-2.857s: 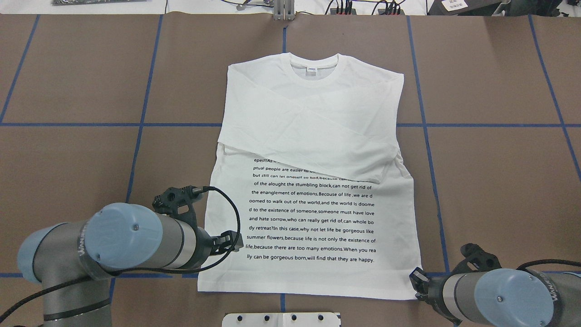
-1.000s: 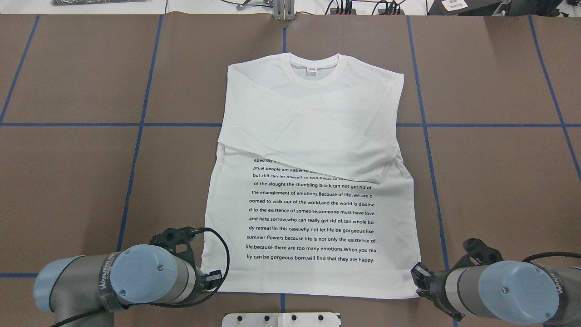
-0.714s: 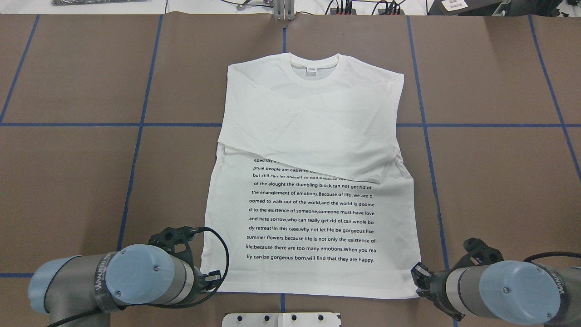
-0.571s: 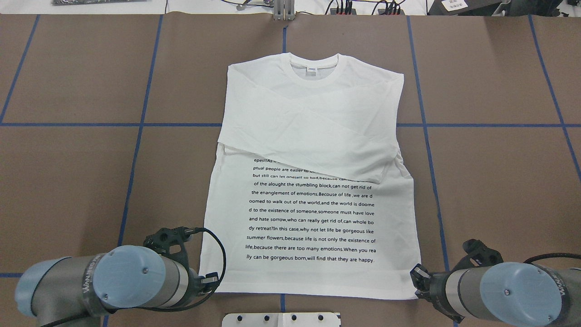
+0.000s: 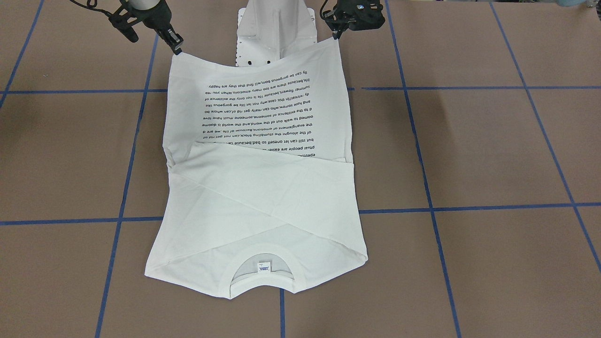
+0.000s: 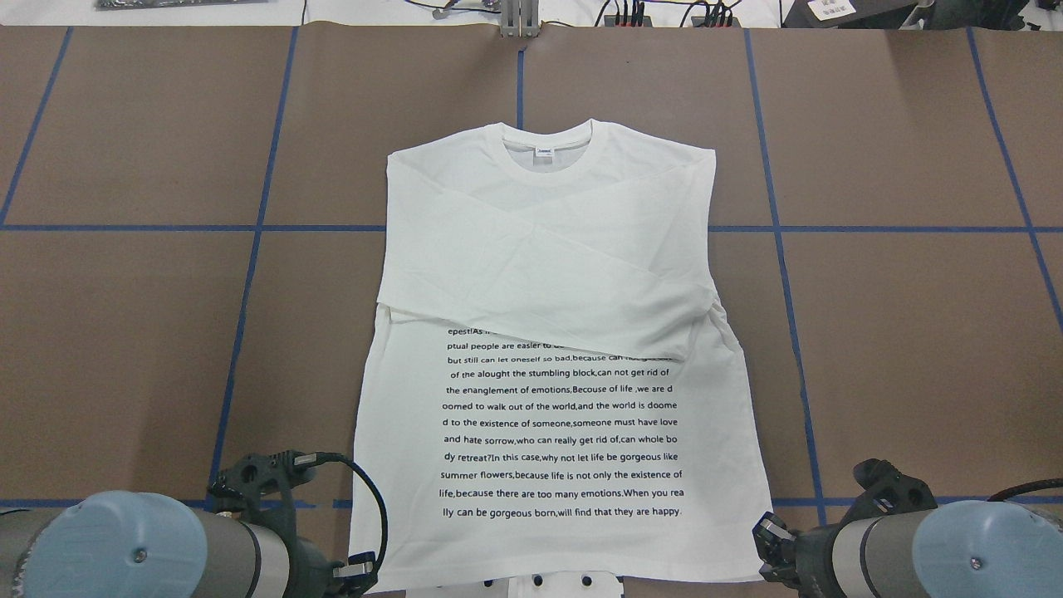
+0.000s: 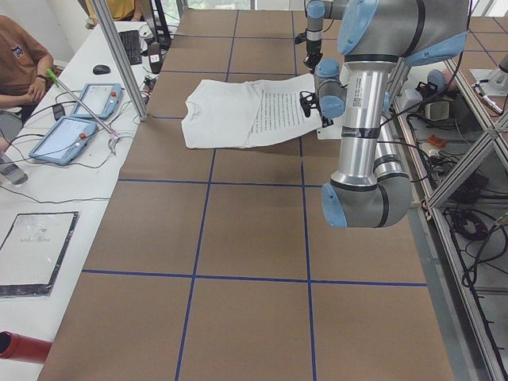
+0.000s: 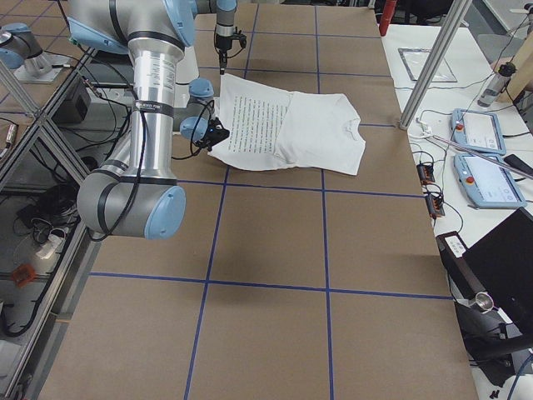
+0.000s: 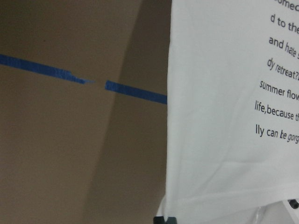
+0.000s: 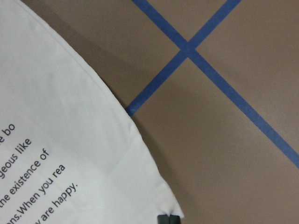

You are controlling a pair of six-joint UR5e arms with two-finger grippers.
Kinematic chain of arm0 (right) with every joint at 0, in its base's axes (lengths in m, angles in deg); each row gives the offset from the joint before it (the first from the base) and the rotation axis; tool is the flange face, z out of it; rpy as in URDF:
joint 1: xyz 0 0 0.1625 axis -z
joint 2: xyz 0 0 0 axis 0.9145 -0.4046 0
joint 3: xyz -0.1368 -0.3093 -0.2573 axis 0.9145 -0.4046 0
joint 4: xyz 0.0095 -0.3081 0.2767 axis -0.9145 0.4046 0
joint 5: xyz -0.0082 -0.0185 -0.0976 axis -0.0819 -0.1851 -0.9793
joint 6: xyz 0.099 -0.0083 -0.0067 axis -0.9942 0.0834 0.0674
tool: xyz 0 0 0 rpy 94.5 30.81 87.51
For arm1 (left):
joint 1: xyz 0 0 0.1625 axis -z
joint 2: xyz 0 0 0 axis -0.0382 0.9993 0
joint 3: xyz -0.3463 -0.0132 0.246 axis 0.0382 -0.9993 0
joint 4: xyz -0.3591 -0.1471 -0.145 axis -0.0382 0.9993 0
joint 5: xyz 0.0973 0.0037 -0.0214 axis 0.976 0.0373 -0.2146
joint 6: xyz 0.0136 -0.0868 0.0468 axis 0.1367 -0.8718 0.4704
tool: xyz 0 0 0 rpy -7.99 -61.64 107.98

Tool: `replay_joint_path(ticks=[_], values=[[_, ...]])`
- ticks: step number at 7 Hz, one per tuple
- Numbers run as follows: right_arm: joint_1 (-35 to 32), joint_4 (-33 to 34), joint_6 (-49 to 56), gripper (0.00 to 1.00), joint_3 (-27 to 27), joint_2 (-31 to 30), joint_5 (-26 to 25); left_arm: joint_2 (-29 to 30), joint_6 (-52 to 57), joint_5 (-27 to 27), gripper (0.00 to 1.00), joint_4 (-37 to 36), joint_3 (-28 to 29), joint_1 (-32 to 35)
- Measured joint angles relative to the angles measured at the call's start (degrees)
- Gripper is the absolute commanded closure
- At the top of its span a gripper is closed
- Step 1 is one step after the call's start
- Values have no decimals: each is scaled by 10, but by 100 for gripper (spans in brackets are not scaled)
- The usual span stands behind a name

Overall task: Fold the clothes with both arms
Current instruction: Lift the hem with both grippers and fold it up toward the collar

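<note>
Shifted toward 6 o'clock, the white long-sleeved shirt (image 6: 548, 274) lies on the counter (image 6: 124, 332), sleeves crossed. Its hem corners are raised, pinched by the left fingers (image 5: 335, 26) and right fingers (image 5: 171, 40), likely for folding toward 12 o'clock.

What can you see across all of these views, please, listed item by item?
shirt: one, white with black text, mid-table, sleeves crossed over the chest, hem end lifted.
label: one, blue-and-white, inside the collar.
table: one, brown with a blue tape grid, under the shirt.
base: one, white, at the robot's edge of the table, between the arms.
tablets: two, light blue, side bench.
person: one, seated at the side bench.
left arm, right arm: two, silver-grey with light-blue caps, at the hem corners.
left tool: one, black, shut on one hem corner.
right tool: one, black, shut on the other.
</note>
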Motion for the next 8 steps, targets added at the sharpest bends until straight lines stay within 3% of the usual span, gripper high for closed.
replay_joint_path(ticks=[2,5,7,8], values=[[-19,1,0,100,26,-3,5,6,-7,-1,100,-4,-20,7],[-138,21,44,100,44,11,7,60,88,3,100,-8,1,133],[-222,68,118,100,5,86,7,121,167,5,100,-5,83,218],[-258,127,159,100,-44,165,4,140,206,5,100,5,124,254]])
